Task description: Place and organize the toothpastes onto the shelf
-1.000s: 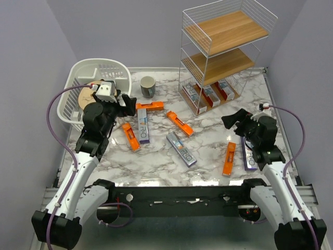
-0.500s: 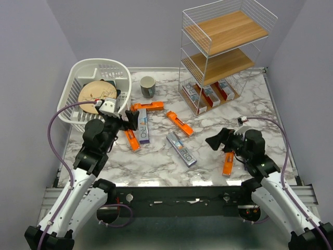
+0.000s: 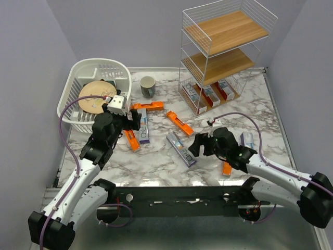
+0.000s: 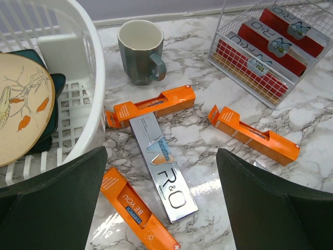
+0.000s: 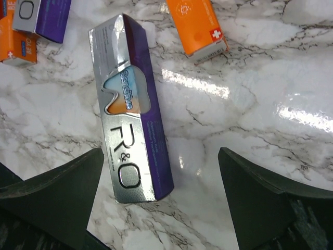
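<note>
the right gripper (image 3: 198, 146) hovers wide open and empty, fingers either side of a silver box (image 5: 130, 109), apparently lined up to grip its narrow width. the left gripper (image 3: 130, 119), equally open and empty, hangs over a second silver box (image 4: 164, 169). three boxes (image 3: 208, 95) lie on the shelf (image 3: 229, 31) bottom board, and the rest are loose on the table (image 3: 260, 117).

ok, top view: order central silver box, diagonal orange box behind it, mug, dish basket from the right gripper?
1. central silver box, just left of right gripper
2. diagonal orange box, behind it
3. mug, back left
4. dish basket, far left
</note>
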Robot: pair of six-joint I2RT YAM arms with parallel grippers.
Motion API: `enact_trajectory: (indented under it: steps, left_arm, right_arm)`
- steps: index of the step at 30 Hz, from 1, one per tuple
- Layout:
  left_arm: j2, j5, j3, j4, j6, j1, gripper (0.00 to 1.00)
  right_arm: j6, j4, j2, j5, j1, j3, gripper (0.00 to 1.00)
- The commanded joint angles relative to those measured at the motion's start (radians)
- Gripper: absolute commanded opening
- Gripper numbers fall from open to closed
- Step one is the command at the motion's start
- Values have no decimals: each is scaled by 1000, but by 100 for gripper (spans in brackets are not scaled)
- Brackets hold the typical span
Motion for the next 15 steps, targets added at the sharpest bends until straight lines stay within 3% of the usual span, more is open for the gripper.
enact_trajectory:
  steps: [1, 10, 15]
  left_arm:
    - [-29, 7, 9, 17, 9, -1, 99]
    - [-35, 10, 12, 17, 11, -1, 99]
    - [-37, -4, 12, 16, 20, -1, 99]
  right_arm:
    - [-21, 74, 45, 128, 38, 62, 100]
    - [-34, 81, 96, 152, 87, 93, 99]
    - [-28, 95, 172, 201, 227, 90, 99]
